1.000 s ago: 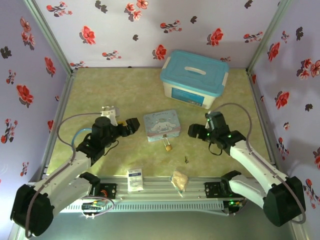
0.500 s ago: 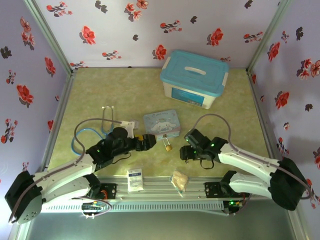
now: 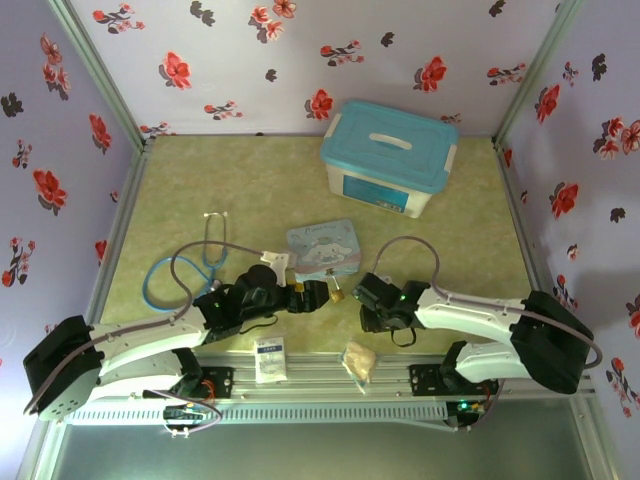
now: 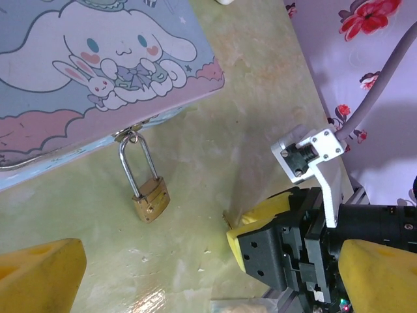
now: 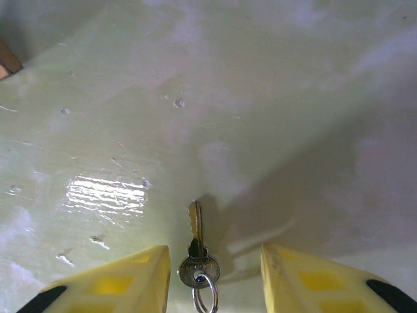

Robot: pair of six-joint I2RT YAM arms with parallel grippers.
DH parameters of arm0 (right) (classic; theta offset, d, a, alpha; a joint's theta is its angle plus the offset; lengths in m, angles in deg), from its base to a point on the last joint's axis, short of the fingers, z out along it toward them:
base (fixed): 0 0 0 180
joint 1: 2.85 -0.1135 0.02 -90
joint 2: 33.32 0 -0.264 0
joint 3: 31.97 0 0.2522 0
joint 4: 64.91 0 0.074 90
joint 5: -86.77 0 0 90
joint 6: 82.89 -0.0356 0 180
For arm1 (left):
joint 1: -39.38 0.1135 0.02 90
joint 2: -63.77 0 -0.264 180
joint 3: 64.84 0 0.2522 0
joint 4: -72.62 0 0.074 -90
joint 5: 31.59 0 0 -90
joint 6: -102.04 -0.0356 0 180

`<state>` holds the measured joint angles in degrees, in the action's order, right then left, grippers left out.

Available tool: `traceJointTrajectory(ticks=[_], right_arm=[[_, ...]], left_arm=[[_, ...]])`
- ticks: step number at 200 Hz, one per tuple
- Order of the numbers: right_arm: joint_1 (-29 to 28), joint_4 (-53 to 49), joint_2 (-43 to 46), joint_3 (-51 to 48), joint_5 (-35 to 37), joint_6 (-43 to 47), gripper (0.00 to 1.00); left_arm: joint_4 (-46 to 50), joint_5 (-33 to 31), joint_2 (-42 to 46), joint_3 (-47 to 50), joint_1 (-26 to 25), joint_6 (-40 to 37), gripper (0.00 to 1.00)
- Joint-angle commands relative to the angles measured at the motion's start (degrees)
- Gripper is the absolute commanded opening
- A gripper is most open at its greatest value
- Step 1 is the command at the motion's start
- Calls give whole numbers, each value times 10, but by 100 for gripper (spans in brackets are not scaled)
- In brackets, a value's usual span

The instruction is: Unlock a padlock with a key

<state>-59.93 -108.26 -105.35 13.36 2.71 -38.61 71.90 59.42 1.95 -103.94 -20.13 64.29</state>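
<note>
Key [image 5: 197, 251] lies flat on table [image 5: 260, 98], inside right gripper [image 5: 215, 277], which is spread and empty. Thin, stiff, light, probably slippery: pinch the round bow. Padlock [image 4: 151, 201] hangs from tin [image 4: 78, 78] hasp; left gripper [image 3: 314, 292] spread wide, empty, near it.

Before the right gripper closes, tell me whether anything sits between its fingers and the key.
Nothing visible does. The key lies flat on the table in the gap of the open right gripper, its ring toward the camera, with only table surface between it and each yellow finger.
</note>
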Motion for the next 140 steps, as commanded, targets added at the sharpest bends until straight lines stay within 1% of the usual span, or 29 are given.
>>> traceJointTrajectory(ticks=[1,11,35,74,101,140], right_arm=[[-17,6,-11,-12,9,-20,36],[-23,-2,-16,-9,14,-23,35],[-38,-5,-22,-10,19,-32,29],[-48,1,-28,-12,24,-39,24],[-54,0,-27,-12,18,-48,23],[-59,-22,-14,-16,23,-57,29]], left_arm=[[-25,-15,-6,-11,-4,8,100],[-26,-16,-7,-10,-4,8,100],[-38,-18,-11,-7,-4,11,100],[-52,-19,-22,-2,-4,19,100],[-61,-18,-30,-1,-4,22,100],[-69,-19,-39,-4,-4,22,100]])
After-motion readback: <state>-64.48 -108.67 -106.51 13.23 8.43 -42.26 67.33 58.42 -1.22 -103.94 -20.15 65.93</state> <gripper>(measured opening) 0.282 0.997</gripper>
